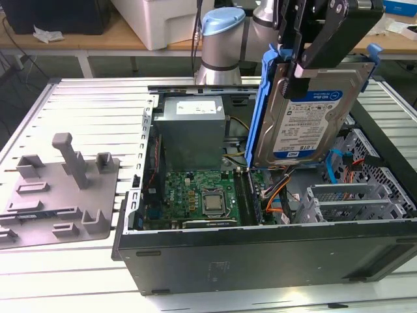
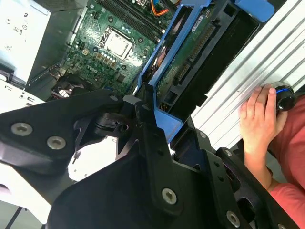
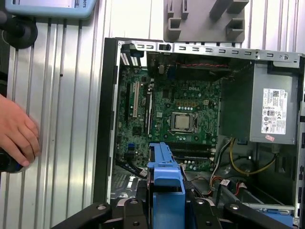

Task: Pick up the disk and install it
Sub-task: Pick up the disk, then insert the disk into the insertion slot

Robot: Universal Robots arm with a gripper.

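One disk (image 1: 313,124) clamped at its top edge in my end effector (image 1: 298,64), near upright above the open computer case (image 1: 260,261), likely to clear its walls.

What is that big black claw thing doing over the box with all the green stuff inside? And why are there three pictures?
It is a robot arm working on an open computer case. One picture comes from a camera standing off the arm; two come from cameras riding on its wrist. The black claw is the arm's pincer. It is shut on the disk, a silver hard drive in a blue frame, held tilted above the case. Inside are a green circuit board and a grey power box. A grey plastic holder lies on the ribbed table beside the case. A person's hand rests on the table too.
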